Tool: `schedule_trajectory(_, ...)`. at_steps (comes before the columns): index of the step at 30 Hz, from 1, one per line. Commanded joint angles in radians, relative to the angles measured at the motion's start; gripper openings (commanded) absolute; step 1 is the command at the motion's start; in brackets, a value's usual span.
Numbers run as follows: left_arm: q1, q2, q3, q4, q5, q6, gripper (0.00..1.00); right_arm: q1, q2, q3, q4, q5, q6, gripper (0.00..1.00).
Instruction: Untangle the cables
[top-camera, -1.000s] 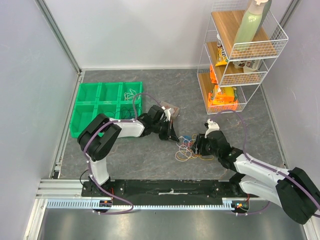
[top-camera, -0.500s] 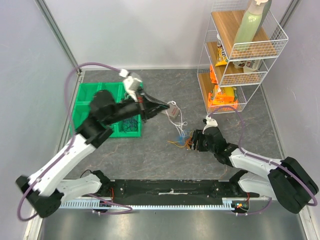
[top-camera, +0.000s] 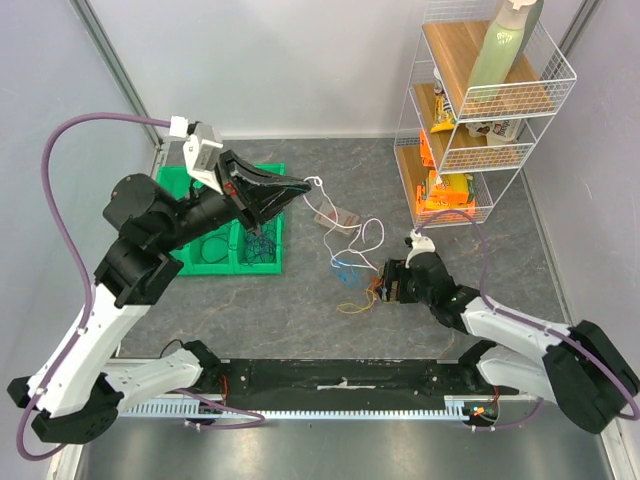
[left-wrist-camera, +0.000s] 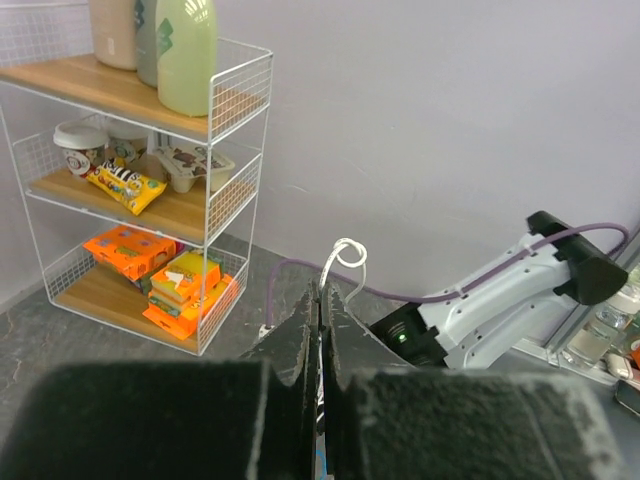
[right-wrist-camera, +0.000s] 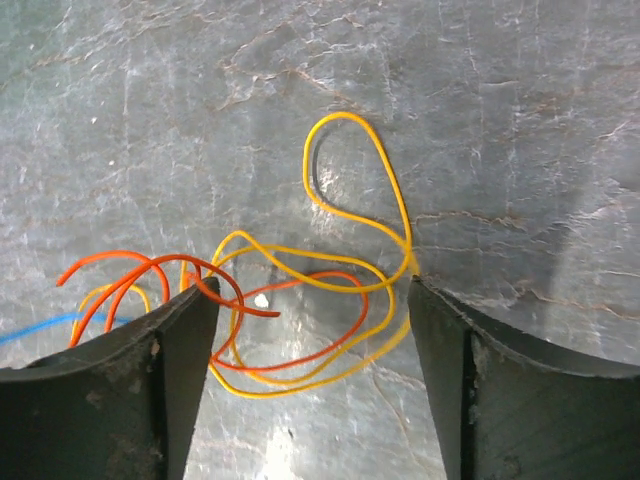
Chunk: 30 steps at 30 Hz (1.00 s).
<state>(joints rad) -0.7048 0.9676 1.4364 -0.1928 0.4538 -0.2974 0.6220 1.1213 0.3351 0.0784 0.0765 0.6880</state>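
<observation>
The left gripper (top-camera: 303, 186), raised above the table, is clamped shut on one white cable (left-wrist-camera: 338, 250), whose small loop pokes out past the fingertips while the rest trails down to the cables (top-camera: 355, 280) lying in a bunch on the grey table just beside the right gripper (right-wrist-camera: 310, 290). That gripper hangs low with its jaws spread wide and holds nothing, straddling yellow cable (right-wrist-camera: 341, 115) and orange-red cable (right-wrist-camera: 120, 255) loops too interlaced to count, with one blue strand (right-wrist-camera: 35, 328) at the left edge. Behind stands one three-shelf wire rack (left-wrist-camera: 240, 90) with a pale green bottle (left-wrist-camera: 185, 50) and snack packets, their print too small to read.
</observation>
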Motion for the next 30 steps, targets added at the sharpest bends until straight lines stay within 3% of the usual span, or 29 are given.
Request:
schedule_trajectory(1,-0.004,0.026,0.027,-0.037,-0.033,-0.008,0.02,-0.004,-0.139,0.094,-0.106,-0.055,-0.165,0.87)
schedule_trajectory(3,-0.004,0.028,0.015,-0.040,-0.038,-0.012,0.02,-0.004,-0.222,0.149,-0.132,-0.125,-0.240,0.94)
schedule_trajectory(7,-0.004,0.023,0.004,-0.037,-0.035,-0.022,0.02,0.004,-0.314,0.206,-0.088,-0.444,-0.366,0.98)
schedule_trajectory(10,-0.004,0.016,0.007,-0.036,-0.030,-0.026,0.02,0.010,-0.328,0.162,0.129,-0.598,-0.302,0.98)
schedule_trajectory(14,-0.004,0.005,0.015,-0.036,-0.026,-0.032,0.02,0.018,-0.293,0.079,0.409,-0.650,-0.174,0.95)
schedule_trajectory(25,-0.005,-0.017,0.041,-0.016,0.013,-0.051,0.02,0.091,-0.060,0.048,0.790,-0.615,-0.002,0.71)
schedule_trajectory(30,-0.004,-0.013,0.081,-0.026,0.003,-0.034,0.02,0.127,0.050,0.036,0.900,-0.577,0.050,0.48)
